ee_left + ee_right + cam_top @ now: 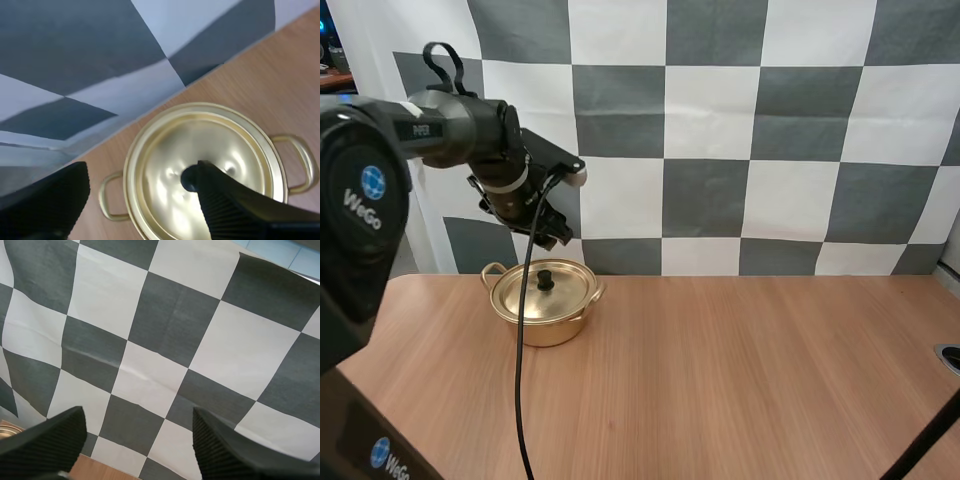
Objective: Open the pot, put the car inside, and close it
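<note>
Standing on the far left part of the table (720, 370): gold pot (542, 305), lid (560, 292) on. Just above the lid, left gripper (554, 236) with fingers spread wide, holding nothing. One finger (235, 205) close to the black knob (187, 180); touching or not, cannot tell. Right gripper (137, 415) spread open too, nothing between.

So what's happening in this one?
The left claw hangs open just above the gold pot, over the black knob of its lid. The lid is on, and the pot stands at the back left of the table. The right claw is open too and holds nothing.
</note>
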Tool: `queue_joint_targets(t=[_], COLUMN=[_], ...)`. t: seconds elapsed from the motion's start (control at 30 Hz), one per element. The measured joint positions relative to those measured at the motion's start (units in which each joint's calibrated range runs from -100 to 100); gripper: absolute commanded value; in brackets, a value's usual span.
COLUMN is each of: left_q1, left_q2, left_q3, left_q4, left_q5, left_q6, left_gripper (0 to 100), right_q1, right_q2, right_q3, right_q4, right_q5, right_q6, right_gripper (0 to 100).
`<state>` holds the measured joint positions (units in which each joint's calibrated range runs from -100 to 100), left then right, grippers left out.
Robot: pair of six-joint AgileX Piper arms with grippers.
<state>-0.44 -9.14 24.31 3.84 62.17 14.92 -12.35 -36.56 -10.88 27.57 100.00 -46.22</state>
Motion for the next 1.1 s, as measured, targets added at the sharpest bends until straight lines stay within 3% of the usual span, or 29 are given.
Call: queue_joint_targets(t=[0.03, 0.1, 0.13, 0.37, 0.4, 0.43, 0.47, 0.5, 0.7, 0.93, 1.1], left_q1=[0.0, 0.1, 0.1, 0.1, 0.1, 0.1, 0.1, 0.1, 0.1, 0.1, 0.1], left_q2=[-1.4, -4.2, -5.8, -17.3, -19.1, -20.8, -21.5, -21.8, -33.3, -42.2, -48.0], left_q3=[0.0, 0.0, -0.2, -3.6, -4.2, -4.9, -5.1, -5.4, -5.8, -5.6, 0.1], left_q4=[-0.2, -0.2, -0.2, 0.0, 0.0, 0.0, 0.0, 0.0, -0.1, -0.3, -0.8], left_q5=[-1.0, -2.6, -2.8, -0.9, -1.1, -1.1, -1.1, -1.3, -8.6, -3.8, 3.0], left_q6=[0.0, -1.1, -2.1, -11.9, -13.5, -15.0, -15.7, -16.0, -20.0, -20.0, -22.9], left_gripper=[78, 6, 2, 0, 0, 0, 0, 0, 0, 0, 0], right_q1=[0.0, 0.0, 0.0, 0.0, 0.0, 0.0, 0.0, 0.0, 0.0, 0.0, 0.0], right_q2=[0.0, 0.0, 0.0, 0.3, 0.6, 0.9, 0.9, 1.3, 2.5, 2.5, 2.5], right_q3=[0.0, 0.0, 0.0, 0.0, 0.0, 0.0, 0.0, 0.0, 4.7, 15.0, 24.9], right_q4=[0.0, 0.0, 0.0, 1.1, 1.8, 2.8, 2.8, 3.5, 8.6, 1.7, 3.1], right_q5=[0.0, 0.0, 0.0, 0.0, 0.0, 0.0, 0.0, 0.0, 0.0, -10.2, -22.3], right_q6=[0.1, 0.3, 0.4, 3.0, 2.7, 2.1, 2.1, 2.0, 4.4, 4.8, 4.4], right_gripper=[100, 100, 100, 100, 86, 53, 37, 0, 0, 0, 0])
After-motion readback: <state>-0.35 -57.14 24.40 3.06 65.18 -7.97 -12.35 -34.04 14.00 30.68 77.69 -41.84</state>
